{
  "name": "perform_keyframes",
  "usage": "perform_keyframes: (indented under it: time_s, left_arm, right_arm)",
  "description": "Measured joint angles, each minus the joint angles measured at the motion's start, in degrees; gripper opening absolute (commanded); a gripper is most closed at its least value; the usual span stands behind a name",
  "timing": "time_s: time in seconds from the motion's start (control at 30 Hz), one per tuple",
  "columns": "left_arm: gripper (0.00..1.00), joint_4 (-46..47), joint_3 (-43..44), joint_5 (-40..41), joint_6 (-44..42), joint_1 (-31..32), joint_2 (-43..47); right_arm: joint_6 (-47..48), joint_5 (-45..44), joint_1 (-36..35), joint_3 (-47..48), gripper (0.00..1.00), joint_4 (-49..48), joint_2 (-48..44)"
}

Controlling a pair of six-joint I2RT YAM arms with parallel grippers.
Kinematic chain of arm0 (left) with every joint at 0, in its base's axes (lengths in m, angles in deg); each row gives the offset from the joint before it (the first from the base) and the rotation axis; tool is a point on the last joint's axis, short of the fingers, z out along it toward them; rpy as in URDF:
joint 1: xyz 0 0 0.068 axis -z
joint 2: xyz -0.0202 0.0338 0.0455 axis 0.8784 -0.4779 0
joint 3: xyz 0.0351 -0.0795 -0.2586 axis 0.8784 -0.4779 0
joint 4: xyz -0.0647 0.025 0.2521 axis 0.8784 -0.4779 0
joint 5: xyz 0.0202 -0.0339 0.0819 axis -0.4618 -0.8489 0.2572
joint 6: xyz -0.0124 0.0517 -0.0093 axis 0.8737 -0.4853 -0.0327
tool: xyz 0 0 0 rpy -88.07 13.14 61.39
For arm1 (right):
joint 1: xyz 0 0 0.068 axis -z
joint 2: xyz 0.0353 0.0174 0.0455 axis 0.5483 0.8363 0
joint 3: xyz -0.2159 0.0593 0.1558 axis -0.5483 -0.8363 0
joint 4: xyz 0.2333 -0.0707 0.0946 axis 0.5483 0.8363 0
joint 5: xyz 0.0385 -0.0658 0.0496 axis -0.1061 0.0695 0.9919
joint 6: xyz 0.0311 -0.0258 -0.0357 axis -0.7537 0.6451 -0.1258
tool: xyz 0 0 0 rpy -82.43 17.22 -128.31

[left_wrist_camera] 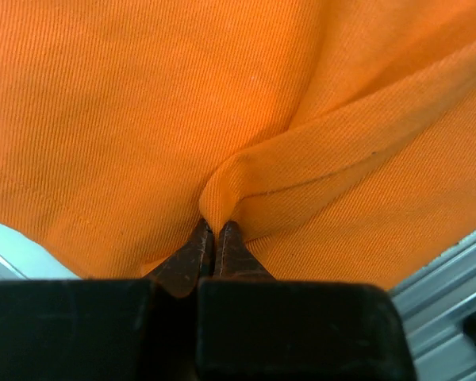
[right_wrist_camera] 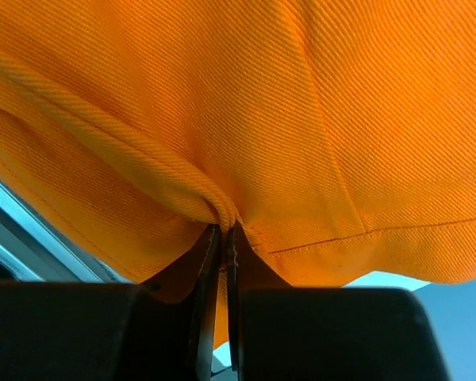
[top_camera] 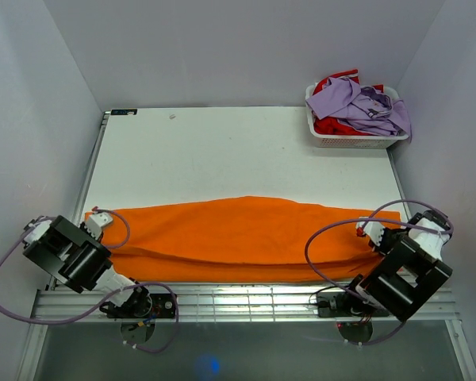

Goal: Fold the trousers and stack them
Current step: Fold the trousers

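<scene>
Orange trousers (top_camera: 246, 234) span the bench (top_camera: 222, 151). At nine o'clock the left end effector (left_wrist_camera: 213, 228) pinches them. At three o'clock the right end effector (right_wrist_camera: 224, 232) does too.

I see plain bright orange trousers (top_camera: 246, 230), finely ribbed weave; beyond them white basket (top_camera: 353, 142), lilac shirt (top_camera: 358, 107), red garment (top_camera: 329, 125) inside.

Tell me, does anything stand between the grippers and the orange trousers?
Nothing visible does. The left gripper pinches a fold at the left end of the trousers, and the right gripper pinches a fold at the right end.
</scene>
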Motion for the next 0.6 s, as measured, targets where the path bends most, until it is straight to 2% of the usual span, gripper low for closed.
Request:
perform_keyframes:
  time_s: [0.2, 0.33, 0.37, 0.43, 0.47, 0.57, 0.6]
  left_arm:
    - [0.00, 5.79, 8.13, 0.72, 17.25, 13.07, -7.34]
    - [0.00, 7.43, 15.37, -1.84, 22.23, 18.03, -13.20]
    - [0.06, 7.04, 17.11, -2.69, 21.99, 18.32, -14.43]
    - [0.13, 4.92, 19.52, -3.67, 20.31, 18.38, -15.47]
    - [0.25, 3.45, 20.22, -3.89, 18.86, 18.27, -15.54]
    - [0.41, -0.90, 22.51, -4.44, 13.97, 17.53, -15.19]
    - [0.54, -2.32, 23.37, -4.61, 12.31, 17.05, -14.88]
  right_arm:
    - [-3.74, -1.11, -5.42, 7.06, 0.08, -2.25, 9.22]
    - [-7.06, -0.59, -8.22, 11.32, 0.08, -3.82, 13.53]
    - [-7.52, -0.33, -8.46, 12.26, 0.08, -3.89, 14.23]
    - [-7.98, 0.00, -8.66, 13.46, 0.08, -4.07, 14.78]
    - [-7.98, 0.04, -8.66, 13.70, 0.08, -4.09, 14.75]
    - [-7.45, -0.02, -8.63, 13.75, 0.08, -4.17, 14.38]
    - [-7.08, -0.07, -8.63, 13.68, 0.08, -4.22, 14.03]
